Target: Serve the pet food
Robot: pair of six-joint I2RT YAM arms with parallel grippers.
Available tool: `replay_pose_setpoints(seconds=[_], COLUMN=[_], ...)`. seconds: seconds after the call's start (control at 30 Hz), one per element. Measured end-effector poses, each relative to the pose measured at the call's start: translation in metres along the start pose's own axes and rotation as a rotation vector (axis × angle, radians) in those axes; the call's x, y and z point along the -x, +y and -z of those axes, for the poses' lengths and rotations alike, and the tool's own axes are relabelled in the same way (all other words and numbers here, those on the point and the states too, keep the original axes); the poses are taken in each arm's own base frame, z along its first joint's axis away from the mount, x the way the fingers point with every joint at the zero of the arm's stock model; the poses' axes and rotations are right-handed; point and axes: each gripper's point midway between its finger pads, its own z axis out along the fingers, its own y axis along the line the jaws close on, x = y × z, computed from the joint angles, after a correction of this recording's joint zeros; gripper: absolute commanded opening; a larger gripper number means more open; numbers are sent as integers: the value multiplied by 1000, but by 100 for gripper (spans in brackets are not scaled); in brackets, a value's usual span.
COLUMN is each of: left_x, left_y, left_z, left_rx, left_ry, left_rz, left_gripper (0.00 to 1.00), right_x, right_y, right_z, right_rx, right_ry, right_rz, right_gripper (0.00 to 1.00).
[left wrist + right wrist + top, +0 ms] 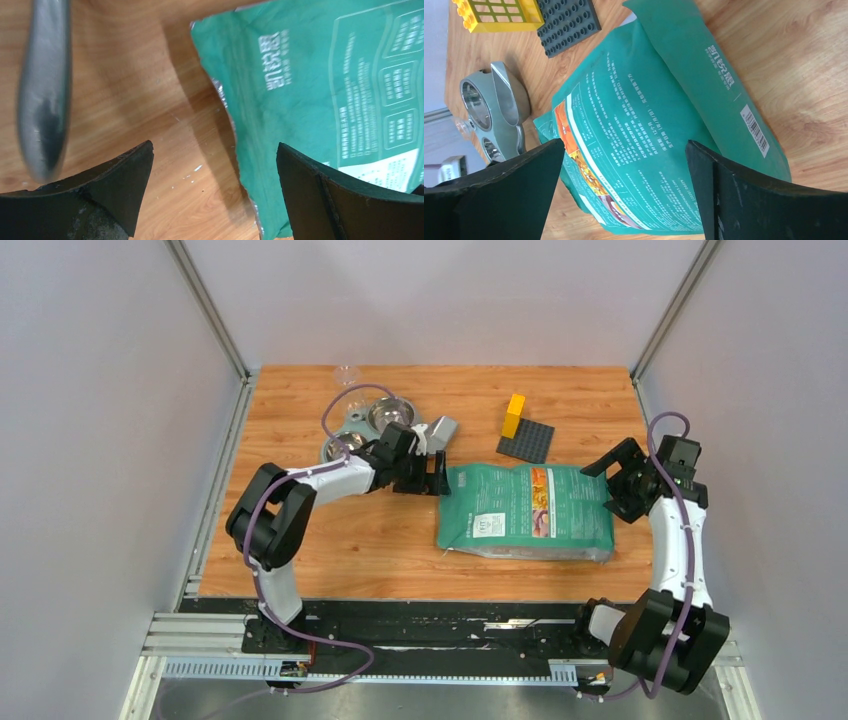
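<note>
Pet food itself shows in no view; I judge it lies inside the green bag (527, 512), which rests flat on the desk (330, 540). Both hands are open and hold nothing: the left hand (440, 478) at the bag's torn end, the right hand (606, 490) just beside its opposite end. To serve well, one layer of the mouth should be gripped and raised, so the bag opens toward the bowls (365, 425) beyond its torn end without spilling. Only the left wrist view shows the ragged, silver-lined tear; the blurred grey handle beside it is likely the scoop (45, 90), which all three views show. Only the overhead view shows both hands at once.
</note>
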Motion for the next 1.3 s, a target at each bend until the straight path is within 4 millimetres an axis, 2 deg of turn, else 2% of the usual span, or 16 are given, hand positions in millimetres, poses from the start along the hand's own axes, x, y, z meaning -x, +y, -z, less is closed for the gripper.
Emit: replay_pose_setpoints(seconds=[0.1,0.17,0.27,0.37,0.57,0.73,0.8,0.83,0.87,0.9,0.93,0.97,1.0,1.03,1.17,1.3], left_x=[-23,-18,-18,-22,-28,-31,-32,-34,-36,-38,-39,-40,-38,-37,-35,-25], left_y=[4,-5,-18,-29,-40,-48,-51,-52,-53,-53,-53,-54,-56,-58,-60,-60], left_z=[-11,-15,-21,-27,-30,-35,-37,-39,-41,-42,-44,-44,-44,-43,-42,-33], left_rx=[-35,-100,-197,-296,-418,-466,-481,-486,-489,-493,-497,-504,-515,-523,-507,-441], left_ry=[49,20,-5,-23,-43,-39,-37,-35,-29,-20,-13,-8,-8,-8,5,13], left_rz=[61,90,139,210,323,369,379,383,391,399,410,416,416,414,412,376], left_gripper=[98,95,86,82,78,70,61,50,43,29,23,8,3,0,0,0], right_x=[-3,-4,-6,-7,-8,-9,-9,-8,-9,-9,-9,-9,-9,-9,-8,-5], right_y=[-4,-4,-4,-4,-4,0,2,4,5,5,6,5,5,5,4,2], right_z=[-2,-2,-4,-4,-7,-12,-14,-16,-17,-17,-18,-19,-19,-19,-21,-24], right_rx=[0,8,21,43,83,123,142,154,163,169,173,176,177,178,174,150], right_ry=[-1,-8,-12,-19,-28,-24,-18,-16,-14,-13,-14,-14,-15,-16,-12,-3], right_rz=[-2,3,4,8,12,17,20,22,24,26,27,28,29,30,30,25], right_gripper=[100,100,100,100,100,100,100,100,100,100,100,100,100,100,100,96])
